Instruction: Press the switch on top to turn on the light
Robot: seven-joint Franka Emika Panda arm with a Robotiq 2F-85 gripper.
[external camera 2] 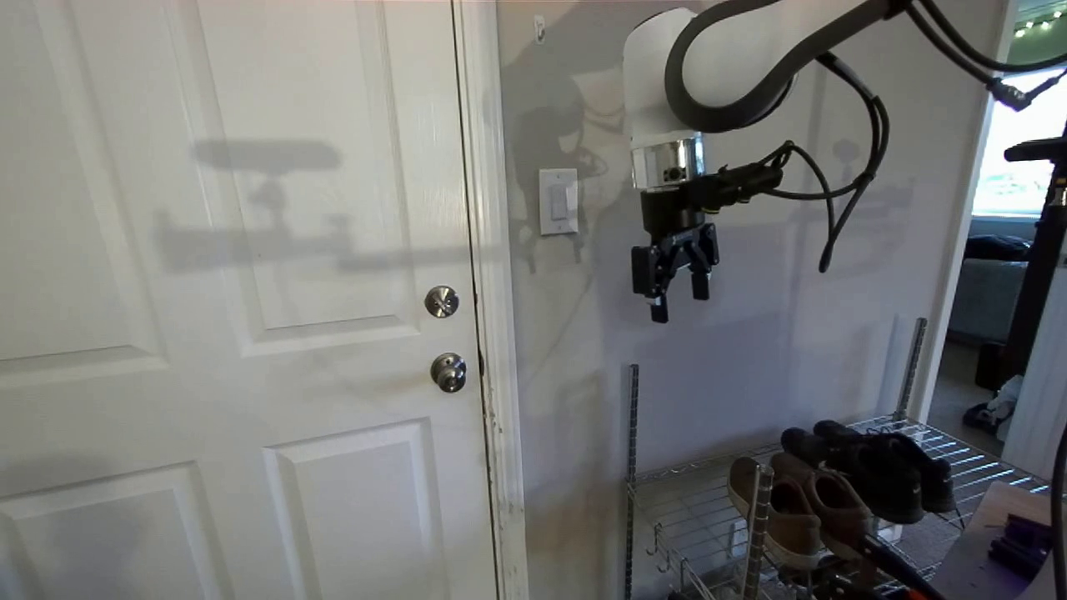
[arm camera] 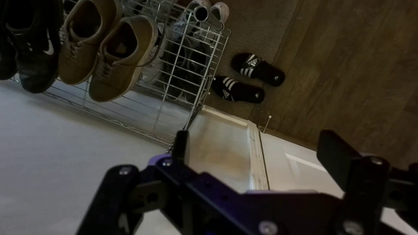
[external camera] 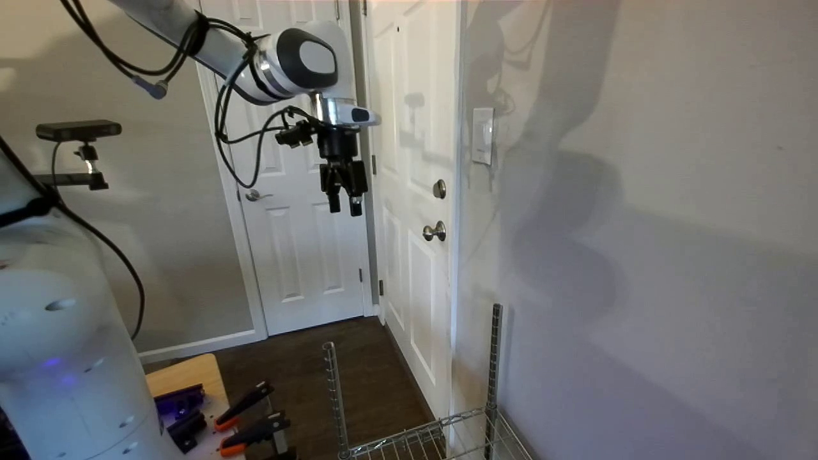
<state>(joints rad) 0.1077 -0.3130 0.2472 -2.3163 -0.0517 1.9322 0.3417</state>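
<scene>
In an exterior view, the switch (external camera 2: 558, 202) sits on the wall (external camera 2: 575, 350) just right of the door (external camera 2: 250, 250), higher than the deadbolt (external camera 2: 442, 302) and the knob (external camera 2: 449, 372), which stand one over the other by the door's right edge. The gripper (external camera 2: 679, 302) hangs right of the switch, apart from it and higher than the rack (external camera 2: 700, 508) along the wall. Two pairs of shoes (external camera 2: 792, 525) lie on the rack. In an exterior view, a far door (external camera: 307, 255) stands behind the gripper, a camera (external camera: 78, 130) left of that door, clamps (external camera: 246, 406) on a tabletop (external camera: 185, 372) at near left. In the wrist view, sandals (arm camera: 240, 89) lie on the floor (arm camera: 343, 65) just beside the rack's end, near the door frame (arm camera: 257, 153).
</scene>
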